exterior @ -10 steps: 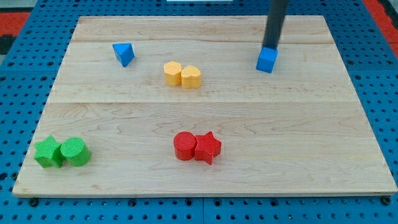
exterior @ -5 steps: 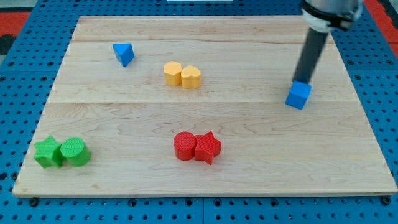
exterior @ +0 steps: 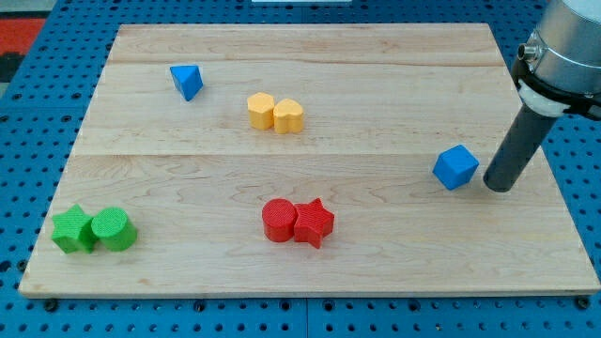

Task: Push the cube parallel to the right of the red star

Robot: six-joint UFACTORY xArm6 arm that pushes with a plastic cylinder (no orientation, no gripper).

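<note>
Where tool stands, blue cube left.

Pale wooden board fills most of the view — planks run left to right, grain and seams visible. It sits on a blue perforated base with a regular hole grid. Red patches at the top-left and top-right corners. Light is even, shadows soft — no walls or windows visible.
</note>
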